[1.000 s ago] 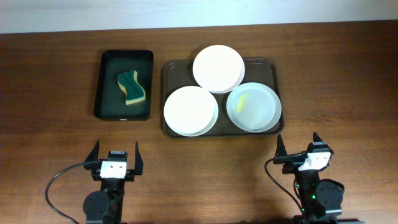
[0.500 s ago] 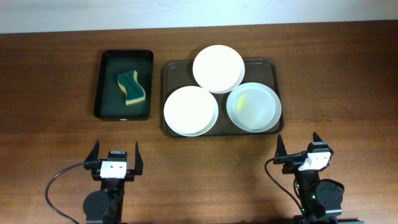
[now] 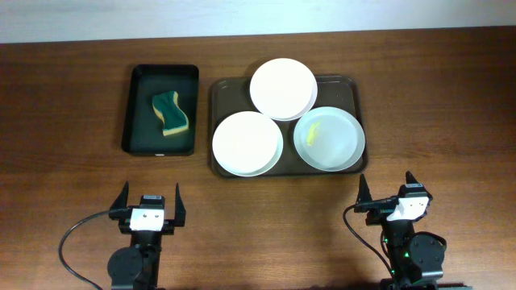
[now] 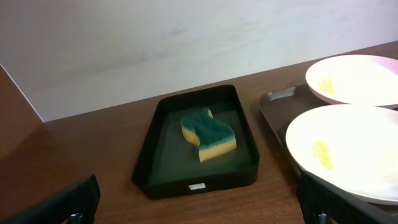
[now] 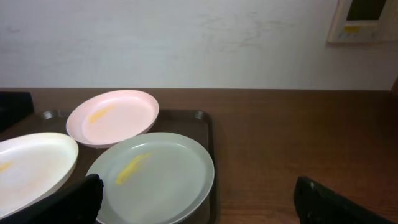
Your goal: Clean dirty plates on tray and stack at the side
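Three plates lie on the dark tray (image 3: 348, 84): one at the back (image 3: 282, 89), one at the front left (image 3: 247, 142) and one at the front right (image 3: 329, 138) with a yellow smear. The right wrist view shows the smeared plate (image 5: 155, 177), the back plate (image 5: 115, 116) and the left plate (image 5: 31, 165), each with yellow marks. The left wrist view shows two plates (image 4: 348, 152) (image 4: 357, 78). My left gripper (image 3: 150, 205) and my right gripper (image 3: 389, 193) are open and empty, near the table's front edge, apart from the tray.
A smaller black tray (image 3: 139, 121) left of the plates holds a green-and-yellow sponge (image 3: 171, 113), also seen in the left wrist view (image 4: 208, 132). Bare wooden table (image 3: 435, 105) lies on the right of the dark tray. A wall runs behind the table.
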Controlling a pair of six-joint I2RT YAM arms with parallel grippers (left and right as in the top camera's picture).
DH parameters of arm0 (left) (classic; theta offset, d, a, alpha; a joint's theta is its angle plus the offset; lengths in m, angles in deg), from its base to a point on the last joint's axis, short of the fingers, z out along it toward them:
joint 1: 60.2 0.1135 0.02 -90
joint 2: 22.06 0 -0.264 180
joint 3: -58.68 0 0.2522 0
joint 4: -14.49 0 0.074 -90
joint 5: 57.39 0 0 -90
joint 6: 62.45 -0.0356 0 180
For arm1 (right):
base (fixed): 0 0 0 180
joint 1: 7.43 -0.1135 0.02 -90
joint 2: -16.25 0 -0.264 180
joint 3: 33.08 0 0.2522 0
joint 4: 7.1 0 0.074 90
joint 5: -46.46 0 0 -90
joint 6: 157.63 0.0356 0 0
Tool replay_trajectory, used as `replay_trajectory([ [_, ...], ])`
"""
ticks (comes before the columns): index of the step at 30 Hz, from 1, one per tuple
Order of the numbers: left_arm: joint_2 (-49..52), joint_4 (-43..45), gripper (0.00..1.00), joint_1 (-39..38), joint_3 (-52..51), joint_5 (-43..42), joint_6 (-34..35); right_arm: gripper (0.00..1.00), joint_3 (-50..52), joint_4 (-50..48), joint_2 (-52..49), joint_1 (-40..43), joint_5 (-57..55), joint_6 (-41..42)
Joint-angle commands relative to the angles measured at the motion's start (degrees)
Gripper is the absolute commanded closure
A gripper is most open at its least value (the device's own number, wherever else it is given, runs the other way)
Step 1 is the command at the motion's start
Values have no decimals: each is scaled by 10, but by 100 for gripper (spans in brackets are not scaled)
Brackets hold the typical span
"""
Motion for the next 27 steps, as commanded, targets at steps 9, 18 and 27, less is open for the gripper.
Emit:
replay_trajectory([
  [9,-5,0,0,4,-3,-9,-7,2,4,2,3,-3,-7,2],
  [18,-5,9,1,4,-3,-114,58,2,4,2,3,-3,-7,2],
  [27,-5,233,1,4,-3,-522,105,2,4,2,3,-3,-7,2],
])
